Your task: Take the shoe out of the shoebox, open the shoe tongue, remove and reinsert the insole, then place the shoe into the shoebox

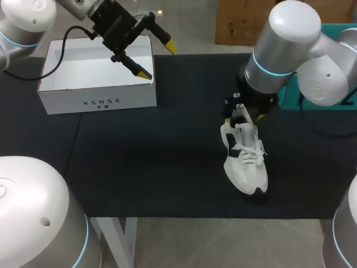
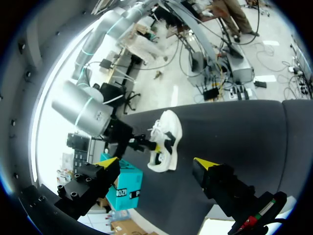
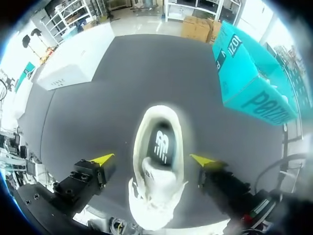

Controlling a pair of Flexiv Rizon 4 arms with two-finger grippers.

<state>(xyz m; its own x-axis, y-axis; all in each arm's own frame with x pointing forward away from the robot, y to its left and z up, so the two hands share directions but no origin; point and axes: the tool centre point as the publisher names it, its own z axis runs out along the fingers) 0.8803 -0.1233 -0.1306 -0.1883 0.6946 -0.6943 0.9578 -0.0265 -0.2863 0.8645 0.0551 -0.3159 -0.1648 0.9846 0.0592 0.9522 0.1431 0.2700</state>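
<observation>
A white shoe (image 1: 245, 162) lies on the black table mat, toe toward the front edge. From the right wrist view the shoe (image 3: 159, 171) shows its black insole (image 3: 162, 147) inside the heel opening. My right gripper (image 3: 154, 159) hangs open just above the heel, its yellow tips apart on either side and not touching it. In the head view the right arm (image 1: 268, 67) covers the heel. The white shoebox (image 1: 100, 75) stands open at the back left. My left gripper (image 1: 159, 58) is open, held above the box's right side. The shoe (image 2: 165, 142) also appears far ahead of the left gripper (image 2: 156, 164).
A teal box (image 3: 249, 73) stands at the table's right side, close behind my right arm; the teal box (image 1: 312, 92) is partly hidden by that arm in the head view. Bare black mat (image 1: 139, 156) lies between the shoebox and the shoe.
</observation>
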